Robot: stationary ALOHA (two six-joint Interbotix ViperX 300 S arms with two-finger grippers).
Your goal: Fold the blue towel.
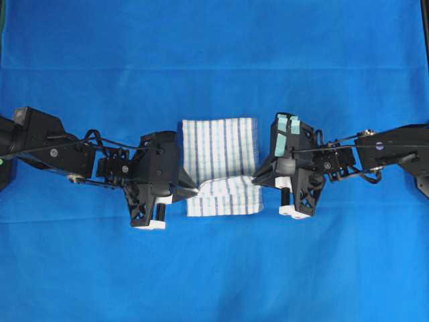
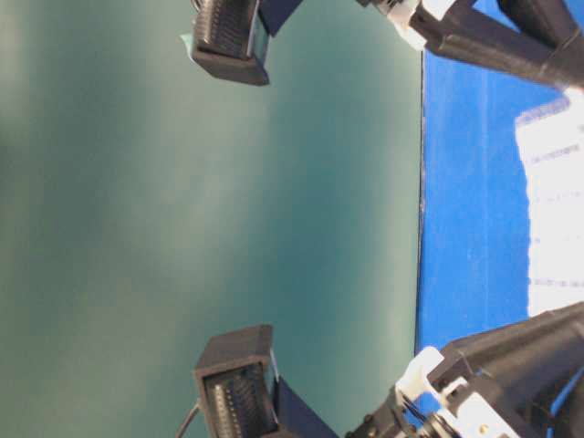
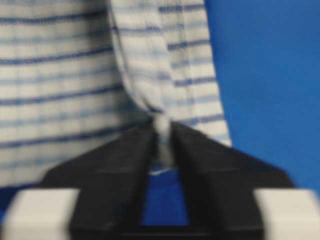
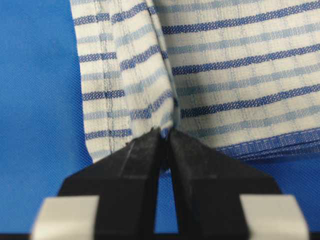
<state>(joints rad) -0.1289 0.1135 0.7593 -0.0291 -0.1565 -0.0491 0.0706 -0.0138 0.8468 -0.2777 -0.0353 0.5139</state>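
where claws (image 1: 194, 190) pinch, blue towel (image 1: 221, 151) puckers.

This looks like a robotics lab set up for recording: two black robot arms, the left arm (image 1: 60, 151) reaching in from 9 o'clock and the right arm (image 1: 375, 154) from 3 o'clock of the overhead view, meet over a worktop covered edge to edge by a plain blue sheet (image 1: 214, 275). In the table-level view a flat teal backdrop (image 2: 182, 219) closes off the scene behind the worktop, with no household furnishings showing in any view.
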